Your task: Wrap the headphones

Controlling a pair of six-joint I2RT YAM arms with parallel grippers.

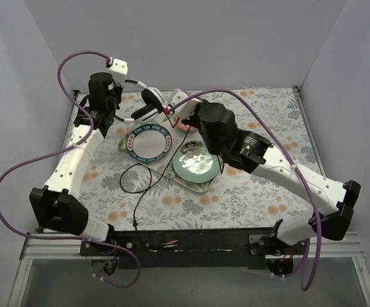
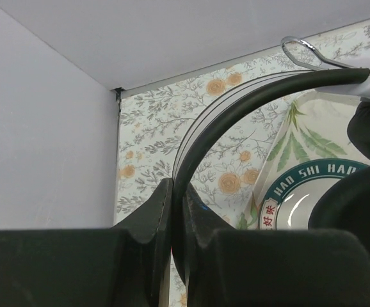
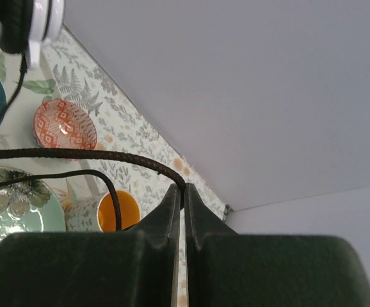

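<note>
Floral cloth all over the desk [image 1: 249, 192], and plain pale walls [image 1: 236, 38] close it in on three sides. Crockery sits toward the far middle: a lettered plate [image 1: 148, 142] with a dark teal rim, and just beside it on the right a green plate [image 1: 194, 163] resting on a square leaf-print tray [image 1: 205, 185]. The right wrist view picks up a red-patterned bowl [image 3: 64, 125] and near it a cup [image 3: 118, 212] with an orange inside. Whether anything is in that cup, I cannot tell.

The headphones [image 1: 148, 102] are up off the desk, hanging over the far edge of the lettered plate between the two arms. The left end effector [image 2: 172, 192] is clamped tight on the thin black headband [image 2: 236, 109], fingers pinched together around it. The right end effector [image 3: 182, 192] has its fingers pressed together on the braided black cable [image 3: 76, 153], which runs off to the left from the grip. Lower down, a loop of that cable lies on the cloth just in front of the lettered plate, and its loose end trails toward the near edge.

From above, the right arm hides the cup and most of the bowl. In the left wrist view an earcup is cut off at the right edge, a dark blur, and only part of the plate's lettering shows.
</note>
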